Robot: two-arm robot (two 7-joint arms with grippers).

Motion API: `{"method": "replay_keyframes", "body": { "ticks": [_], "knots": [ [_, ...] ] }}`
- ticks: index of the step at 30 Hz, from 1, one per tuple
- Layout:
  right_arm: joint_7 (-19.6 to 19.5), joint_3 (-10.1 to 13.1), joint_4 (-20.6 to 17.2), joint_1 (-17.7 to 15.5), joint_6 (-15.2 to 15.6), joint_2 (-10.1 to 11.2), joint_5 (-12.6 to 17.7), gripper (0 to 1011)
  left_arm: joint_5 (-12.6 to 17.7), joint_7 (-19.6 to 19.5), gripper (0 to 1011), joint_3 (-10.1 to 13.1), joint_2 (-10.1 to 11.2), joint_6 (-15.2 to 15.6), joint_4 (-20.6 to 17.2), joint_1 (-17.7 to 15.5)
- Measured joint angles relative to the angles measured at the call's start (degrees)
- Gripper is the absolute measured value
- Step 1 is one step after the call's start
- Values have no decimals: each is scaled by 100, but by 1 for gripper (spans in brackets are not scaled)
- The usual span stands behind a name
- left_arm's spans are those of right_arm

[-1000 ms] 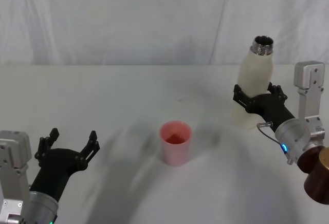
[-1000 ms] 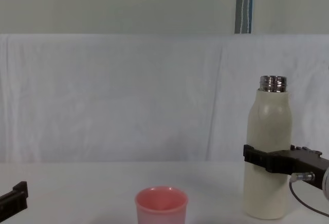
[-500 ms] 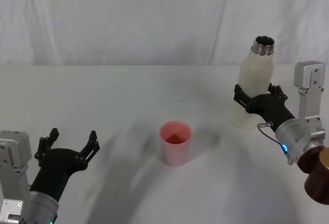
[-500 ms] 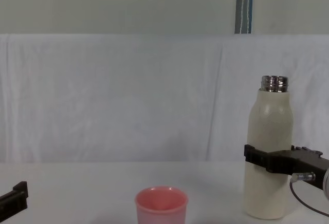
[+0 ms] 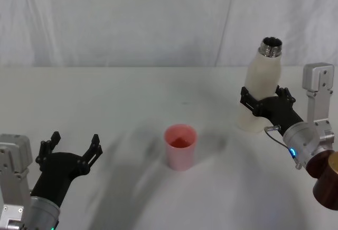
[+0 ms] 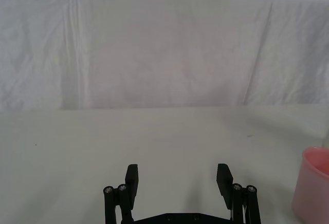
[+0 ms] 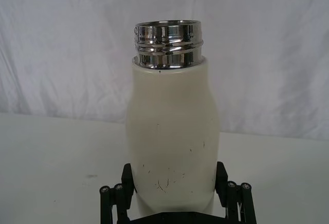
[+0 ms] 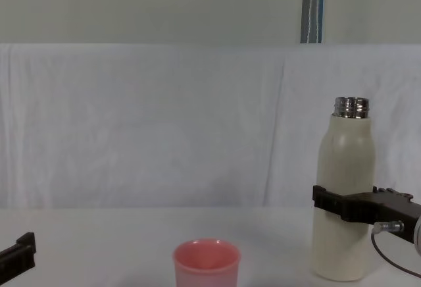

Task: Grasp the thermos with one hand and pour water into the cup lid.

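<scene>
We have the black right gripper [image 5: 262, 103] clamped on the tall cream-white steel-necked thermos [image 5: 259, 85] at table right, left gripper [image 5: 71, 152] idle and open; next we carry and tilt it over the small pink plastic cup lid [image 5: 180, 146] mid-table.

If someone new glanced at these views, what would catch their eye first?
Probably the tall cream thermos at the table's right, uncapped, with the right gripper clamped around its body. Next, the pink cup lid standing alone mid-table, and the left gripper open at the near left.
</scene>
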Motion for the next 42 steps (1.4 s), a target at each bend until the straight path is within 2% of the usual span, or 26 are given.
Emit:
{"method": "replay_keyframes", "body": {
  "ticks": [13, 22, 33, 42],
  "knots": [
    [0, 0, -1, 0, 5, 0, 0, 951, 0, 0, 1001, 0, 0, 0, 0, 0],
    [-13, -40, -343, 29, 4, 191, -257, 951, 0, 0, 1001, 0, 0, 0, 0, 0],
    [22, -251, -938, 17, -21, 654, -1011, 951, 0, 0, 1001, 0, 0, 0, 0, 0],
    [55, -413, -1494, -224, -174, 978, -1670, 951, 0, 0, 1001, 0, 0, 0, 0, 0]
  ]
}}
